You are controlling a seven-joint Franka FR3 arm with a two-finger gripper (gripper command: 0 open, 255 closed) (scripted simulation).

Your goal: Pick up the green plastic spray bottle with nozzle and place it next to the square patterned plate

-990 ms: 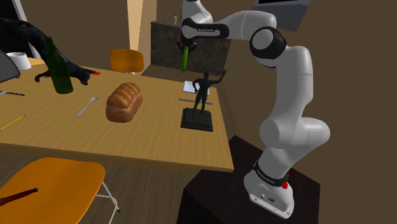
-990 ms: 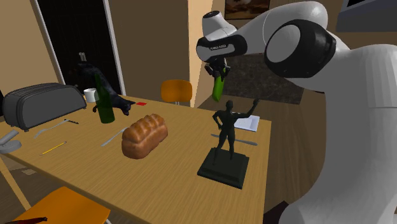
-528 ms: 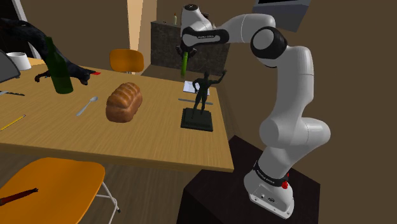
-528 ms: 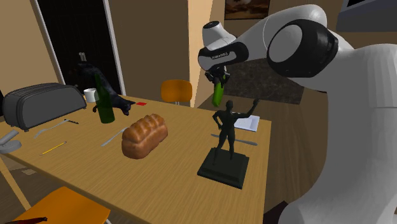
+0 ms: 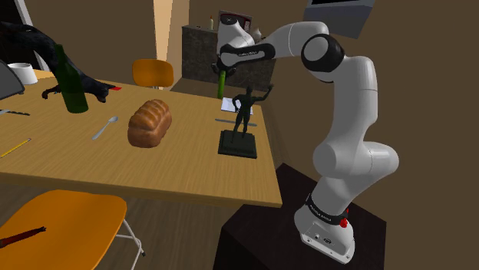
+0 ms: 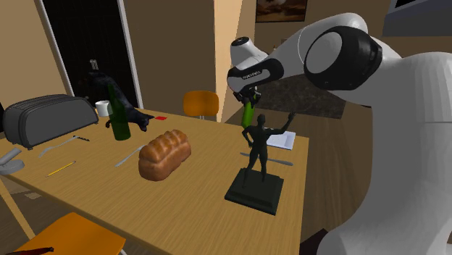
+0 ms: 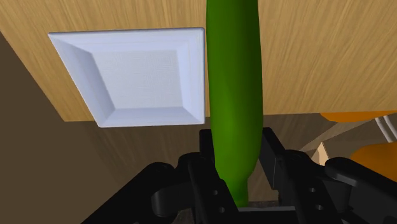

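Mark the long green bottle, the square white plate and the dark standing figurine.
long green bottle [image 7: 234, 95], wrist view, mid-body.
square white plate [image 7: 141, 77], wrist view, flat centre.
dark standing figurine [image 6: 256, 141], second exterior view, torso.

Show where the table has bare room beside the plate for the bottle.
Bare table lies beside the square plate on the side under the held green bottle, running to the bread loaf. In the shoulder view the statue stands just before the plate; the end by the dark bottle is cluttered.
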